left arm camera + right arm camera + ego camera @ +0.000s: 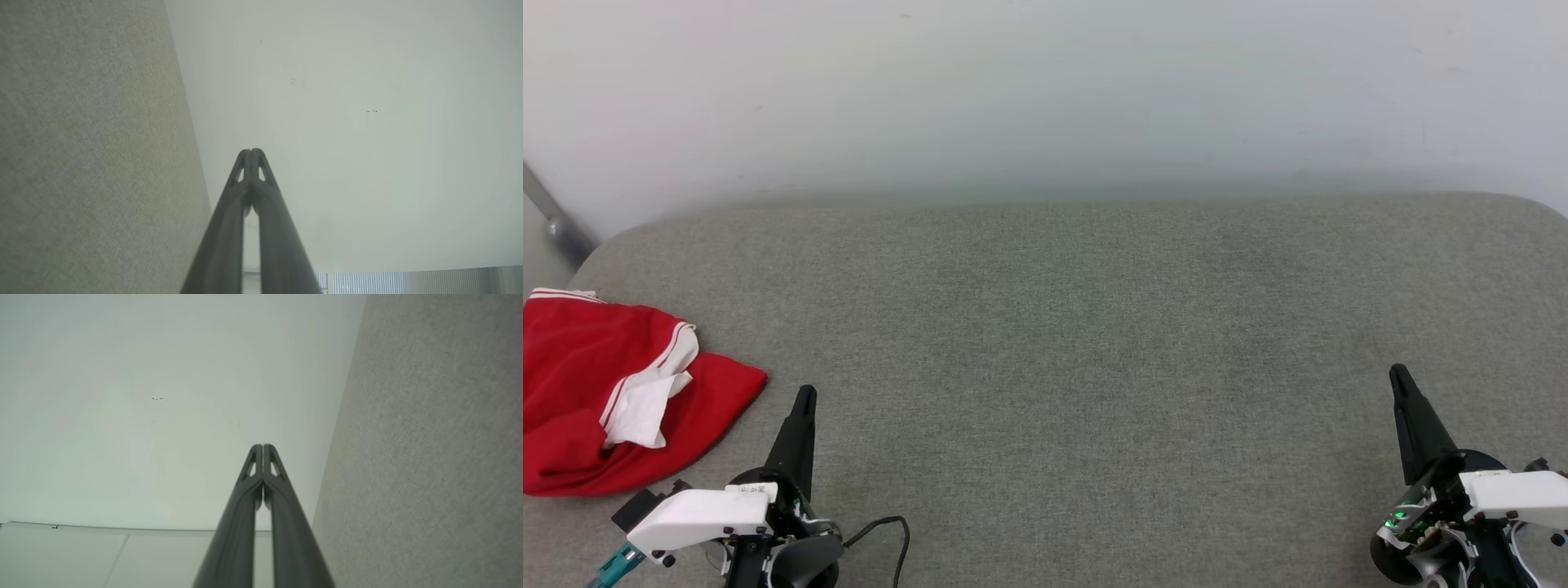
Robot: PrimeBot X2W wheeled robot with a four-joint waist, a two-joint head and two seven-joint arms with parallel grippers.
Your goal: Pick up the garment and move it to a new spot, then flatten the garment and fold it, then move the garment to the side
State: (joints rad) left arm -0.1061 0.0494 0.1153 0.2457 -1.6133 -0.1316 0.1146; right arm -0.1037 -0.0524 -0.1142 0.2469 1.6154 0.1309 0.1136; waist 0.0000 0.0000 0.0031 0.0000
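The garment (580, 392), bright red with a white panel and thin white stripe trim, lies crumpled at the left edge of the grey padded surface (1062, 343). My left gripper (805, 394) rests just right of it at the lower left, shut and holding nothing, a short gap from the red cloth. At the lower right my right gripper (1397, 373) is also shut and holding nothing, far from the garment. In the left wrist view the left gripper (251, 152) has its tips pressed together, and in the right wrist view the right gripper (262, 447) does too.
A pale wall (1045, 90) rises behind the grey surface. A grey metal bar (551, 220) slants at the far left by the wall. A black cable (890, 531) loops near my left wrist.
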